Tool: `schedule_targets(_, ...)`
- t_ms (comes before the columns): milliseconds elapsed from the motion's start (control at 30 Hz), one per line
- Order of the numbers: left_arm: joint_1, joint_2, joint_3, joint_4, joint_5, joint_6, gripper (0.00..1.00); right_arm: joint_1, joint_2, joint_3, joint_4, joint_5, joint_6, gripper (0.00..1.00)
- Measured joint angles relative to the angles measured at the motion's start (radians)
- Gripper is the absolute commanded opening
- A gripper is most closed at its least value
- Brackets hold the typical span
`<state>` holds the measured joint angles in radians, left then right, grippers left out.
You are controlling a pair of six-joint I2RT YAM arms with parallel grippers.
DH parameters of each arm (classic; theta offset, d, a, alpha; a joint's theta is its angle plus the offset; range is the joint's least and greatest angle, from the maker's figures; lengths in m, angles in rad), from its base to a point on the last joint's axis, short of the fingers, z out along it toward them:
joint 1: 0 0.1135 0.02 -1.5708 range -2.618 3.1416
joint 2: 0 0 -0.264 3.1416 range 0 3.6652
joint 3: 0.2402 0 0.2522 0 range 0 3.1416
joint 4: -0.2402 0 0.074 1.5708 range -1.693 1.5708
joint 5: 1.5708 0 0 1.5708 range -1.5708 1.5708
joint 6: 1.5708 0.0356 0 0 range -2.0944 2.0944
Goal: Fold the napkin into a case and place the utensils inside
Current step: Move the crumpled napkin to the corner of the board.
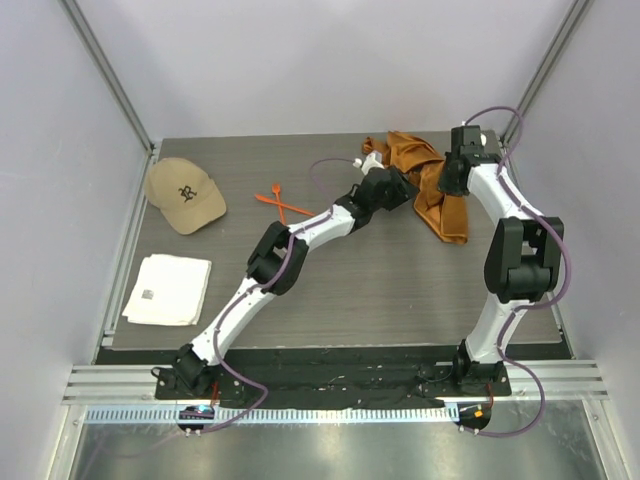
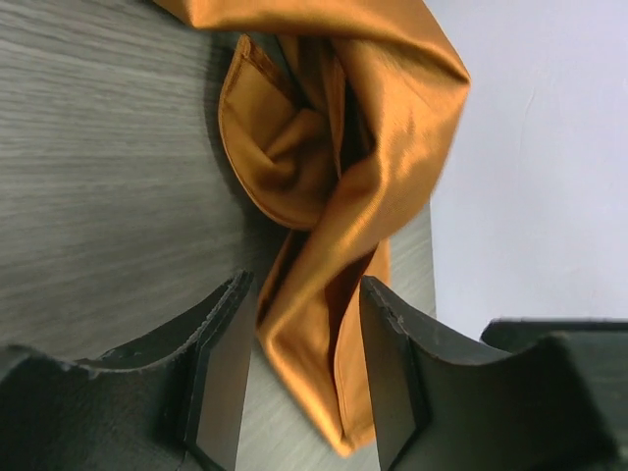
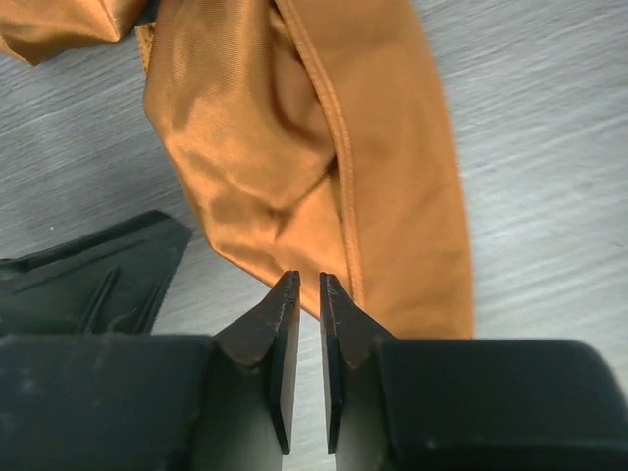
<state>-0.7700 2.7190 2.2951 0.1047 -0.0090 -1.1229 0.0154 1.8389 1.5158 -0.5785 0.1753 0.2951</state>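
The left gripper (image 2: 306, 285) stands with its jaws apart, astride a twisted strand of the napkin (image 2: 373, 177). Cloth fills most of the gap, but nothing is pinched yet. The right gripper (image 3: 306, 280) has its jaws almost together, with only a thin slit between them and nothing in it. Its tips are just short of the napkin's hemmed edge.

The napkin is bunched and roped, not flat. If the left jaws close here they would likely take several layers at once, and a pull would then drag the whole bundle instead of spreading it. The right gripper's slit looks too narrow to take the hem, so closing there may catch nothing. The edge of the table (image 1: 400, 290) runs just beside the napkin, so a sideways tug could send cloth over it. Both wrists crowd the napkin and could knock each other.

The utensils (image 1: 283, 205) lie crossed, well apart from the napkin on the left arm's side. A cap (image 1: 185, 195) sits beyond them, farther from the napkin. A white towel (image 1: 168, 290) lies farthest from the napkin, nearer the arm bases.

The count is one napkin, two utensils, one cap, one towel and two grippers.
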Motion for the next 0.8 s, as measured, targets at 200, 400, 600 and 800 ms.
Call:
schedule_targets(200,0.0,0.043,-0.016,0.091,-0.037,-0.052,0.44,0.0,0.055,0.063,-0.009,-0.049,0.007,0.29)
schedule_targets(400,0.019,-0.153,-0.34,0.146,-0.059,0.027,0.4,0.0,0.236,0.297,0.024,-0.132,-0.003,0.2)
schedule_targets(600,0.046,-0.315,-0.436,0.166,-0.05,0.066,0.38,0.0,0.416,0.391,0.062,-0.204,-0.002,0.13)
schedule_targets(800,0.056,-0.378,-0.504,0.191,-0.016,0.068,0.37,0.0,0.458,0.333,0.084,-0.229,-0.001,0.1)
